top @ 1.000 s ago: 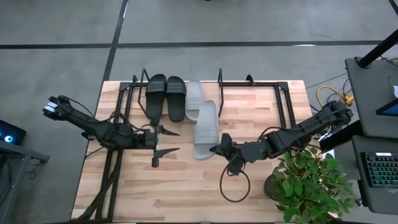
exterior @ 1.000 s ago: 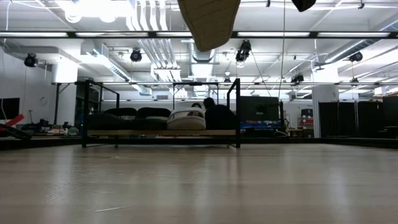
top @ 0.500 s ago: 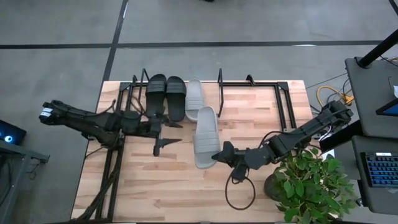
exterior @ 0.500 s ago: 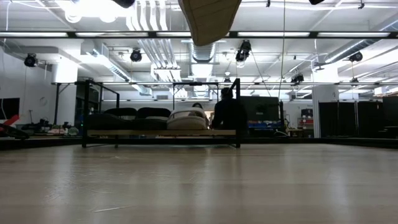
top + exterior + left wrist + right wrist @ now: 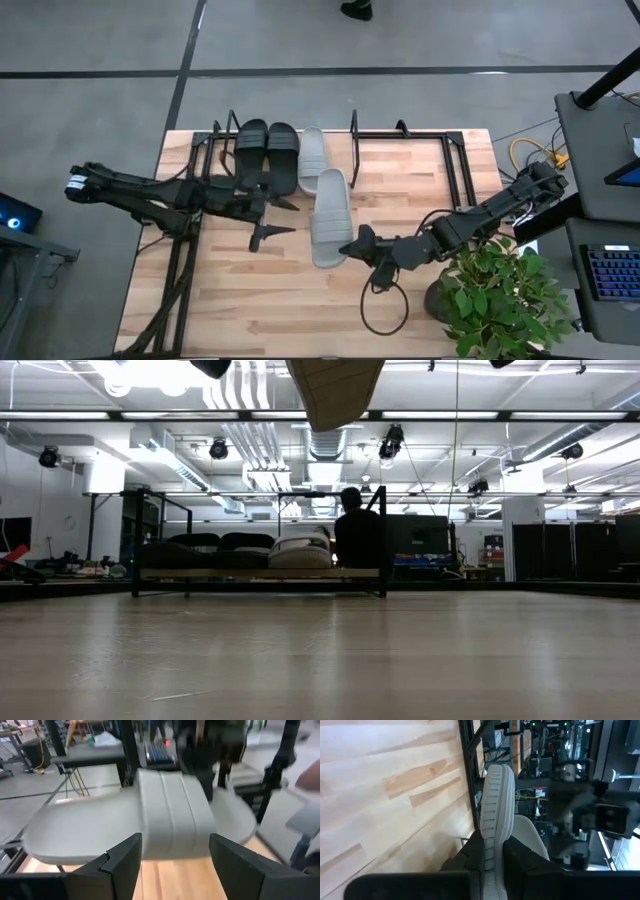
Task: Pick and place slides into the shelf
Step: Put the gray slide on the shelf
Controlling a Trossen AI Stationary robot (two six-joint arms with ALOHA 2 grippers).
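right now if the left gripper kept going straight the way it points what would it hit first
Most likely the light grey slide that the right gripper holds up by its edge: it fills the view just past the open left gripper. Depth is hard to judge.

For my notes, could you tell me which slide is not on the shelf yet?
The light grey slide held by the right gripper; the other three sit in the shelf.

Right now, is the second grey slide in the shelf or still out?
Out. The grey slide is held clear of the shelf by the shut right pincer; the low view shows its sole high above the table.
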